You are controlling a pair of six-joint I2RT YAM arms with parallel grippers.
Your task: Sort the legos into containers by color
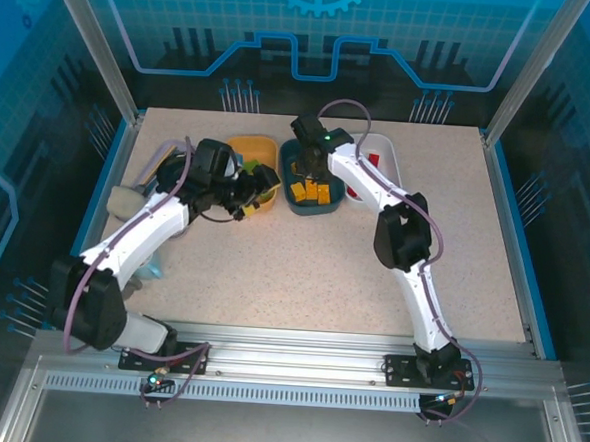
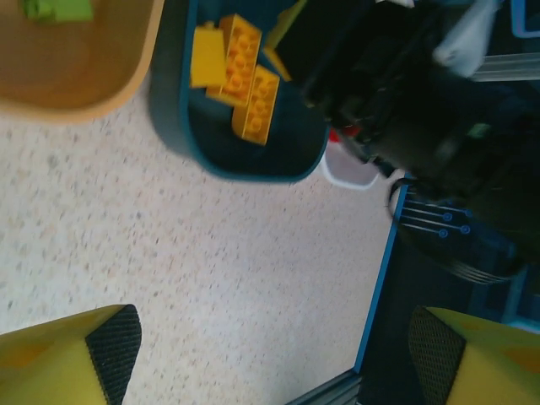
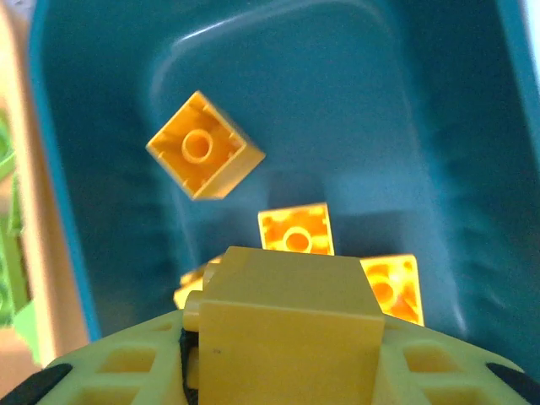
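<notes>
Right gripper (image 3: 287, 342) over the teal tub (image 3: 337, 101), jaws closed on a yellow brick (image 3: 287, 308). Other yellow legos (image 3: 202, 145) lie loose on the tub floor below; one is tilted, hollow side showing.

Left gripper (image 2: 274, 354) jaws wide apart, nothing between them, bare table (image 2: 211, 278) beneath. Top view puts it at the near right edge of the orange tub (image 1: 247, 146), which holds green legos (image 2: 59, 8).

Tubs in a row: orange, teal, white tub (image 1: 385, 146).
</notes>
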